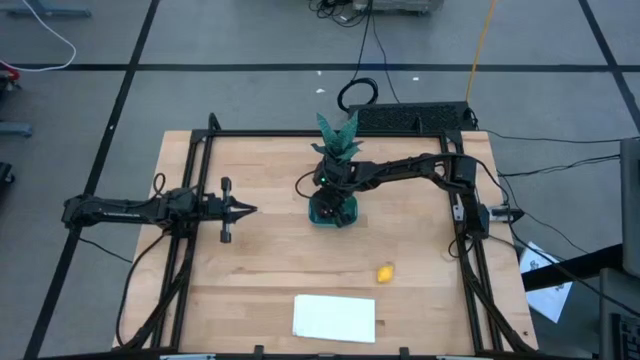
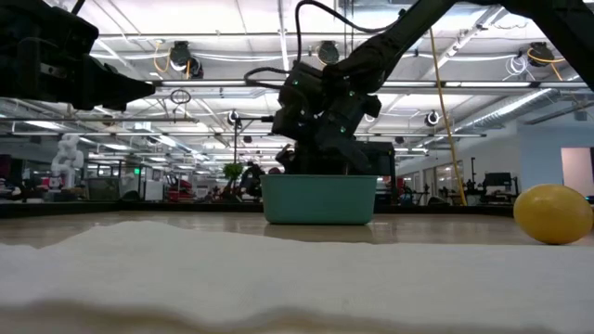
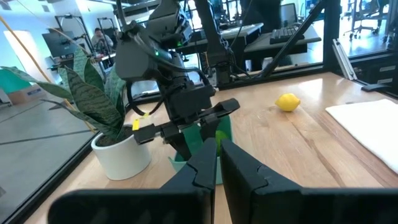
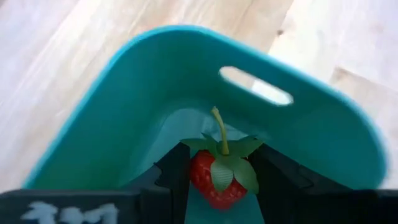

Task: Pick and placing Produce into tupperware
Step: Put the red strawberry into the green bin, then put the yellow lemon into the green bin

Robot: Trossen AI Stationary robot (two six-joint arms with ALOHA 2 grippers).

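Note:
My right gripper (image 4: 219,186) hangs over the teal-blue tupperware (image 4: 118,106) at the table's middle (image 1: 333,212), part open around the tiny red strawberry-like fruit (image 4: 214,177). In the low view its fingers (image 2: 345,160) reach down past the tupperware's rim (image 2: 318,178). The yellow lemon (image 1: 384,272) lies on the table, nearer and to the right of the tupperware. My left gripper (image 1: 247,209) is shut and empty at the table's left, pointing at the tupperware. The lime-green fruit shows at the tupperware in the left wrist view. My right gripper has the red fruit between its two fingers (image 4: 171,177). The fingers come from above, pointing down into the tupperware. The fruit's green leaves and stem (image 4: 219,134) face up toward the wrist. Whether the fruit touches the tupperware's floor, I cannot tell.
A potted plant in a white pot (image 3: 121,152) stands just beyond the tupperware on the far side (image 1: 338,135). A flat white sheet (image 1: 334,318) lies at the near edge. A dark frame (image 1: 190,250) runs along the table's sides.

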